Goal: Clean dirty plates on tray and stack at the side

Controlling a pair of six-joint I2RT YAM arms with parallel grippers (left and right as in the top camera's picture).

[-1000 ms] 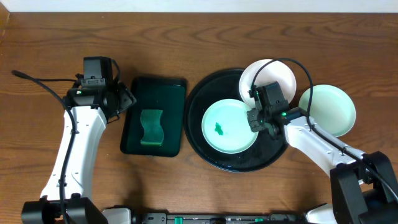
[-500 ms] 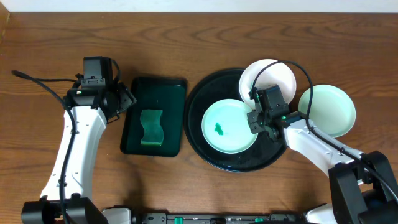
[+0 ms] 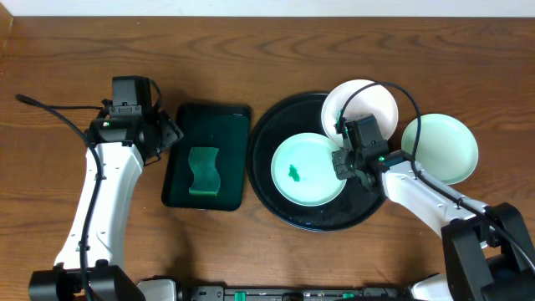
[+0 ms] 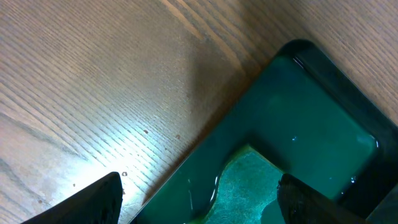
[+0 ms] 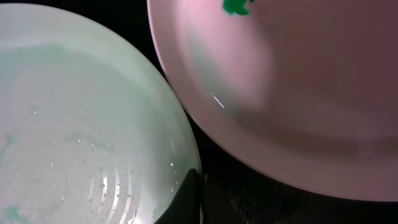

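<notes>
Left end effector (image 4: 199, 204) hangs wide open over the counter (image 3: 75, 50), with the sponge tray (image 3: 209, 125) below it to the right. Right end effector (image 3: 341, 160) is pinched shut on the rim of the smeared mint plate (image 3: 313, 182) in the black tray (image 3: 261, 138). The white plate (image 3: 368, 99) lies just beyond it, and the second mint plate (image 3: 443, 149) is to its right.

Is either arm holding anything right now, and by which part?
The right fingers are shut on the mint-green plate in the tray, pinching its rim beside the white plate. The left fingers are open, holding nothing.
</notes>
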